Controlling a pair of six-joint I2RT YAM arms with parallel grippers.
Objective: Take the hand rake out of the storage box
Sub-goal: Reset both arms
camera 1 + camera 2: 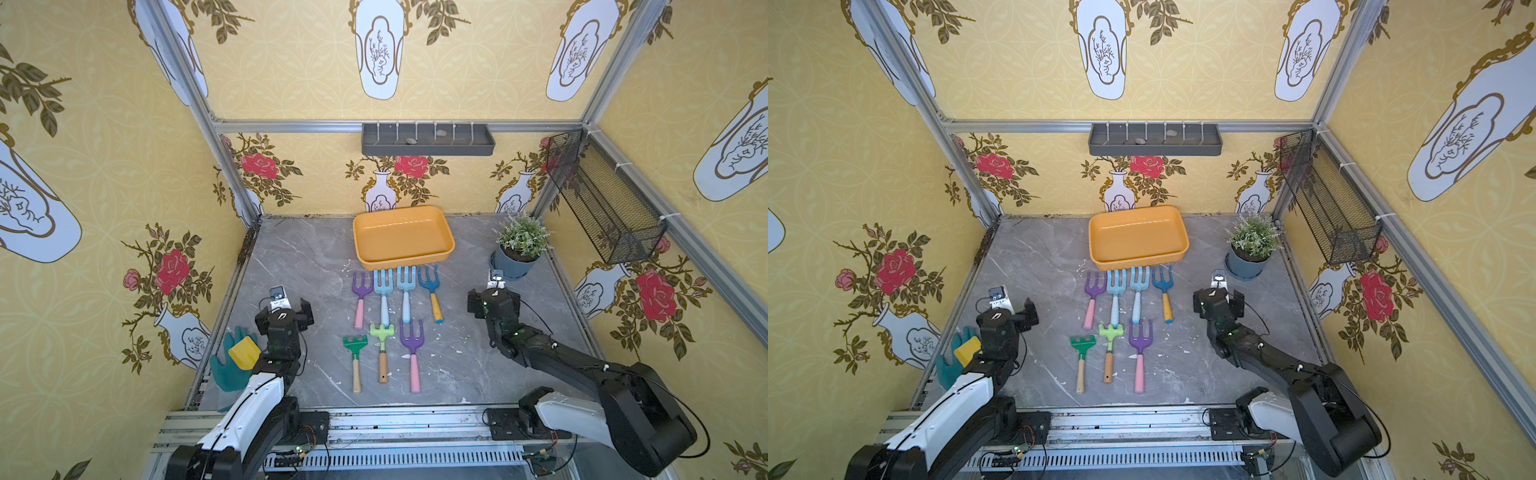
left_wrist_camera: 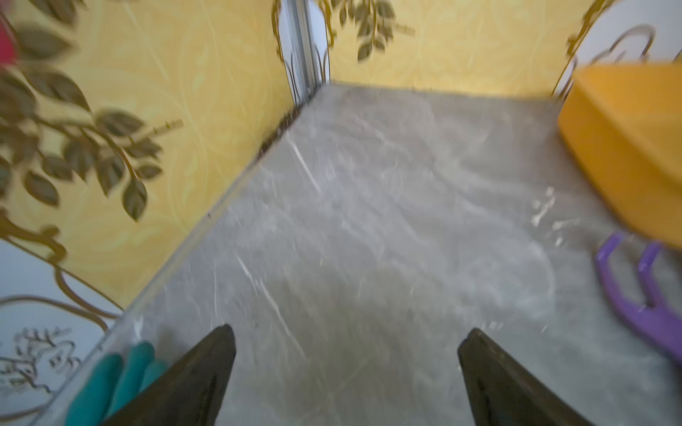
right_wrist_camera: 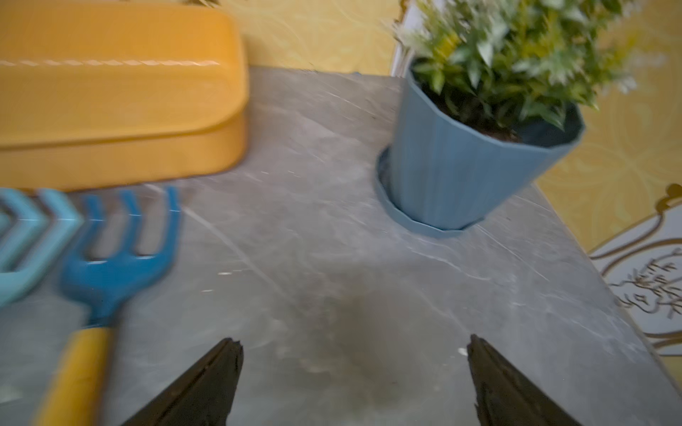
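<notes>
**Top views.** The storage box (image 1: 405, 261) stands at the rear centre of the desk (image 1: 299, 257); its interior shows only its own orange floor. Seven hand tools lie on the desk in two rows in front of it. The dark blue hand rake (image 1: 431, 295), with a yellow handle, lies at the right end of the rear row, outside the box and just in front of its rim. The right arm (image 1: 496, 307) stands between this rake and the potted plant (image 1: 519, 249). The left arm (image 1: 282, 328) stands at the left edge, beside a teal glove (image 1: 224, 370) and a yellow scoop (image 1: 244, 353).

**Left wrist view.** Blurred. The left tool (image 2: 347, 339) has its jaws spread wide over bare desk and grips nothing. A purple rake (image 2: 634, 302) and a corner of the storage box (image 2: 620, 147) lie to one side, the glove to the other.

**Right wrist view.** The right tool (image 3: 354, 345) has its jaws spread wide and grips nothing. The dark blue hand rake (image 3: 110, 269) lies beside one jaw, apart from it. The potted plant (image 3: 461, 147) stands ahead on the other side.
</notes>
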